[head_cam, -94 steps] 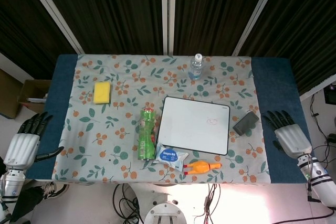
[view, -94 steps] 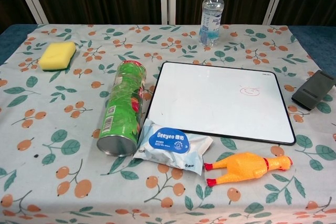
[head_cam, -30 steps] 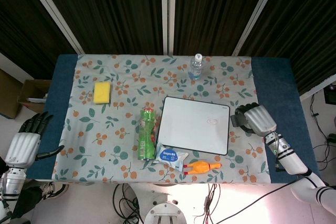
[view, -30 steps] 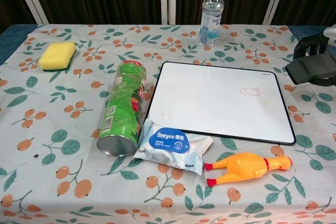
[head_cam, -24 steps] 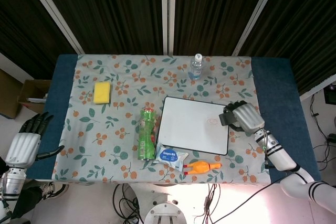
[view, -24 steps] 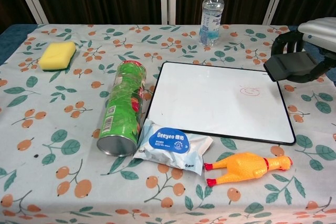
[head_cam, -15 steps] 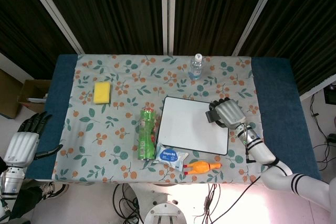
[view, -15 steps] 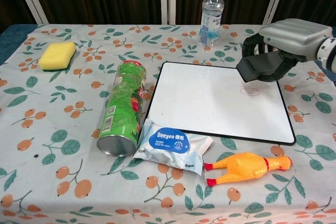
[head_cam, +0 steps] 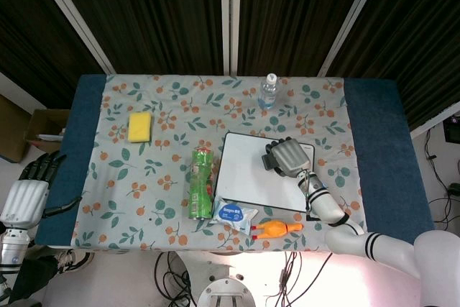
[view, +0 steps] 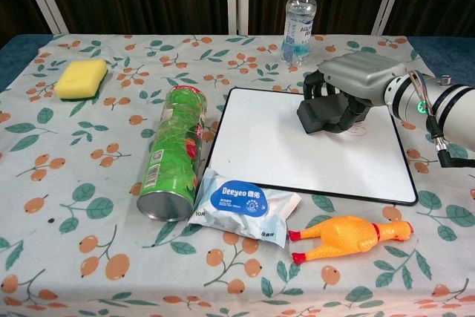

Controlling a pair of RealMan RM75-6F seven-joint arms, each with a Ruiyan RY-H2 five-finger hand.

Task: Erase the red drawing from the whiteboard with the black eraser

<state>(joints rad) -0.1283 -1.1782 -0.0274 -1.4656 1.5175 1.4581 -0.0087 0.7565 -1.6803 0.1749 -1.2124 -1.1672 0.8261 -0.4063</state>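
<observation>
The whiteboard (head_cam: 248, 177) (view: 282, 150) lies flat on the flowered cloth, right of centre. My right hand (head_cam: 289, 155) (view: 355, 79) grips the black eraser (view: 320, 116) (head_cam: 270, 160) over the board's upper right part. A trace of the red drawing (view: 359, 131) peeks out beside the eraser in the chest view; the hand hides most of it. Whether the eraser touches the board I cannot tell. My left hand (head_cam: 27, 188) hangs off the table's left edge, fingers apart, holding nothing.
A green chip can (view: 171, 154) lies left of the board, with a wipes pack (view: 243, 205) and a rubber chicken (view: 347, 236) along its front edge. A water bottle (view: 299, 22) stands behind the board. A yellow sponge (view: 81, 79) sits at the far left.
My right hand picked the eraser up from the table right of the board and carried it left over the board, to the drawing. The left hand barely moved.
</observation>
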